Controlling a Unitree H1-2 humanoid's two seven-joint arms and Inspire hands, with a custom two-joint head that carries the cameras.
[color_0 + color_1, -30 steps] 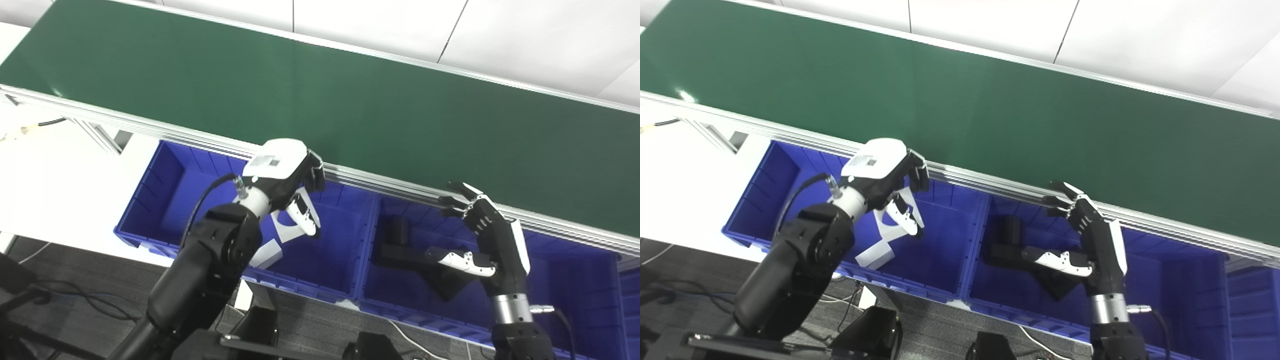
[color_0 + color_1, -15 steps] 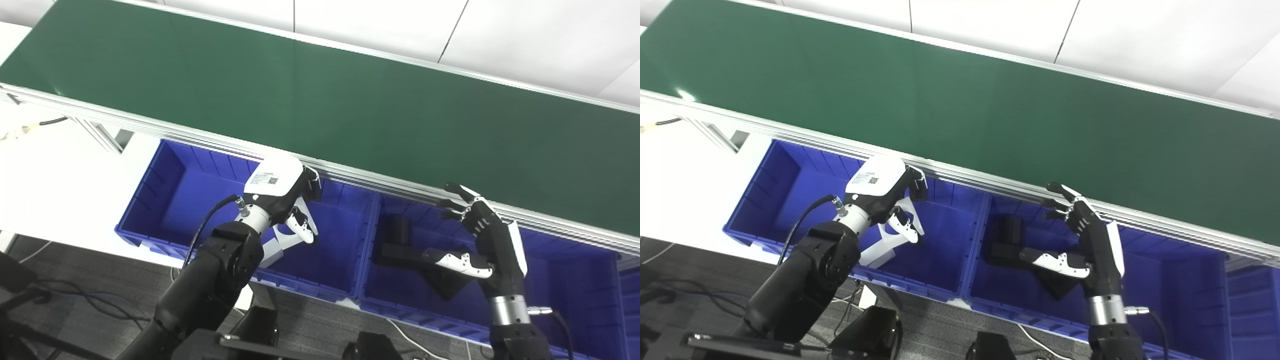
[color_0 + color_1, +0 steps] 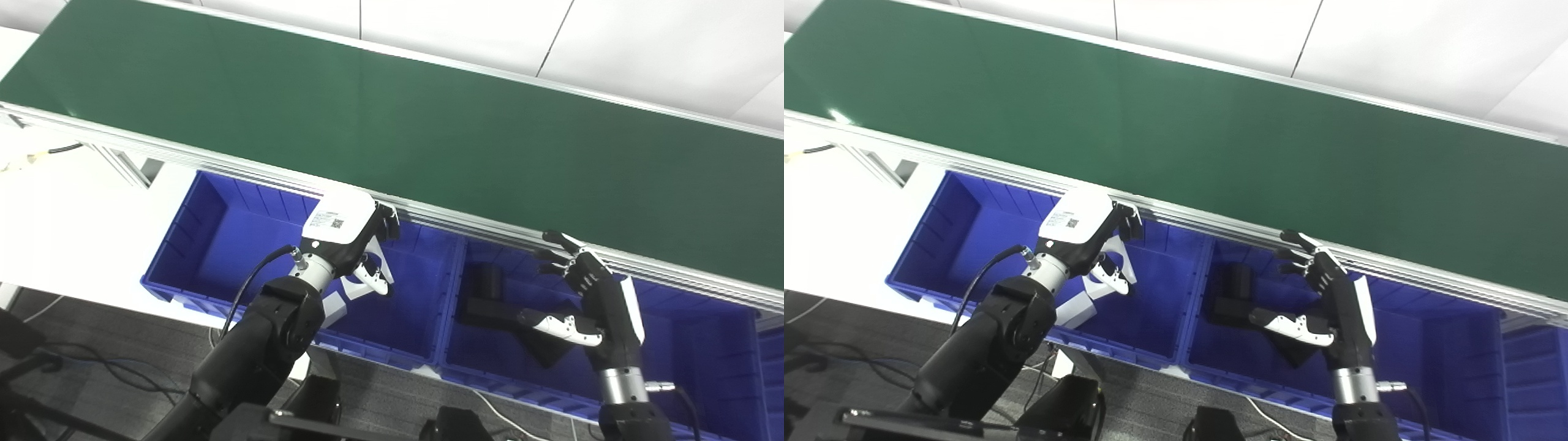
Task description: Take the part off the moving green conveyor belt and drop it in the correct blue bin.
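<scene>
The green conveyor belt (image 3: 392,122) runs across the picture with no part on it. My left hand (image 3: 349,236) hangs over the left blue bin (image 3: 202,211), fingers curled loosely down and apart from the thumb, holding a white part. Another white angled part (image 3: 334,301) lies in that bin just below the hand, partly hidden by my forearm. My right hand (image 3: 597,300) is open with fingers spread, raised above the right blue bin (image 3: 704,343). A black angled part (image 3: 490,300) rests inside that bin, to the left of the thumb.
The belt's aluminium frame rail (image 3: 490,229) passes just behind both hands. A white tabletop (image 3: 67,220) lies left of the bins. A third blue bin (image 3: 773,367) shows at the right edge. Cables and dark floor lie below the bins.
My left hand has dropped lower over the left bin while the white part lying in it stayed in place. My right hand has sunk a little, still open.
</scene>
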